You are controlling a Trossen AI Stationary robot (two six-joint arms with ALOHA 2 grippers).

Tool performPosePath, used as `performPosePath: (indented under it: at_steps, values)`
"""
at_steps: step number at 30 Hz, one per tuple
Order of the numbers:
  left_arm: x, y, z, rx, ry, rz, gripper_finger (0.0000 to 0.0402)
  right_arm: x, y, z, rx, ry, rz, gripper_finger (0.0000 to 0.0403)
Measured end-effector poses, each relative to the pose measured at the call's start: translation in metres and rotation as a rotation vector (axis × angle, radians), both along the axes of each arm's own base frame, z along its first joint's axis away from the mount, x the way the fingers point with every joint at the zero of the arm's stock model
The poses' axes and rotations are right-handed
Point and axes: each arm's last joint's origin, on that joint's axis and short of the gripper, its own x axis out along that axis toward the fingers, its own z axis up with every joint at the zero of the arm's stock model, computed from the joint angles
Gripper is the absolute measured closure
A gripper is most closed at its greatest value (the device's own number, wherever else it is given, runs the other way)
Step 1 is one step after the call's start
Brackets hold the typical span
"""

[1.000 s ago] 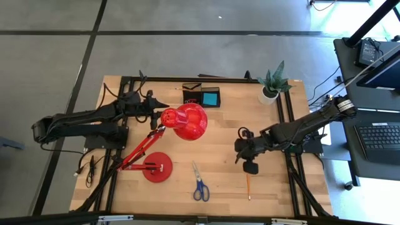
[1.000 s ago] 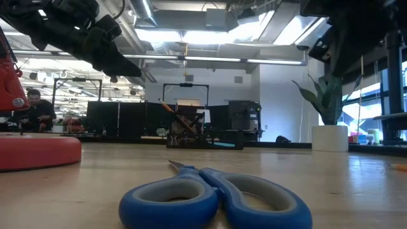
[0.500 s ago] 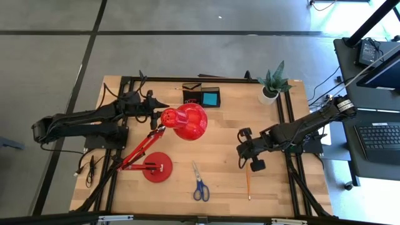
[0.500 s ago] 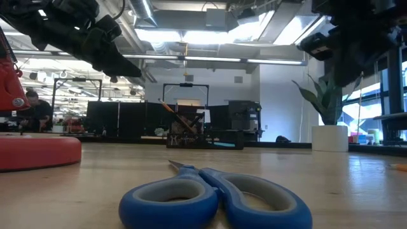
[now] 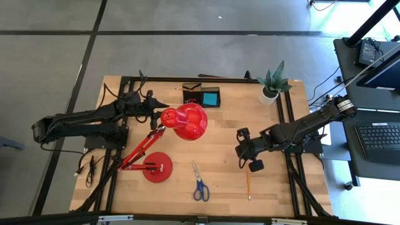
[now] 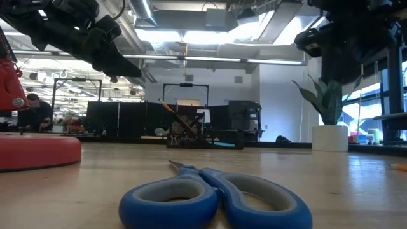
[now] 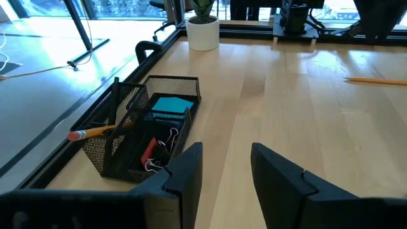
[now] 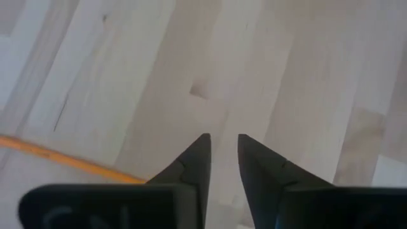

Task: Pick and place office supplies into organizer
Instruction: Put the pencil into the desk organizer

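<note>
Since earlier: right hand [image 5: 245, 157] swung round from over the pencil end, now turned toward mid-worktop; left arm, scissors and pencil unmoved.
Step in hand: approach to a pick, nothing grasped; likely the pencil [image 5: 248, 186], lying just beside and nearer the front edge than the right hand.
Right hand state: fingers [image 8: 194, 162] a narrow gap apart, empty, pointing down at bare worktop [image 8: 305, 83] with the pencil [image 8: 57, 159] off to one side.
Next move calls for: lining up over the pencil shaft, opening wider, dropping low for so thin a thing.
Scissors: blue-handled scissors [image 5: 199, 182] flat at the front, closed, well apart from both hands.
Lamp: red lamp [image 5: 181, 122] mid-worktop, head between front items and organizer; could obstruct a straight carry.
Left hand: left hand [image 7: 226, 172] parted, empty, waiting near the lamp head.
Organizer: black mesh organizer [image 5: 201, 96] at the far edge, already holding a pencil, clips and a blue block [image 7: 168, 107].
Plant: potted plant [image 5: 271, 84] at the far right corner.
</note>
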Motion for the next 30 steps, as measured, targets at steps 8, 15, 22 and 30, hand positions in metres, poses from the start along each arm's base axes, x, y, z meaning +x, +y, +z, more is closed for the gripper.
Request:
performPosePath:
  at_steps: [8, 15, 22, 30]
  values:
    - [0.000, 0.000, 0.000, 0.000, 0.000, 0.000, 0.0274, 0.002, 0.001, 0.001, 0.008, -0.021, 0.002, 0.0275]
    - [0.000, 0.000, 0.000, -0.007, -0.002, 0.003, 0.0274, 0.002, 0.001, 0.001, 0.053, -0.021, -0.067, 0.0207]
    - [0.000, 0.000, 0.000, -0.007, -0.002, 0.003, 0.0274, 0.000, 0.002, 0.000, -0.003, 0.003, 0.086, 0.0188]
    - [0.000, 0.000, 0.000, -0.007, -0.001, 0.003, 0.0274, -0.008, 0.014, -0.015, -0.182, 0.097, 0.491, 0.0188]
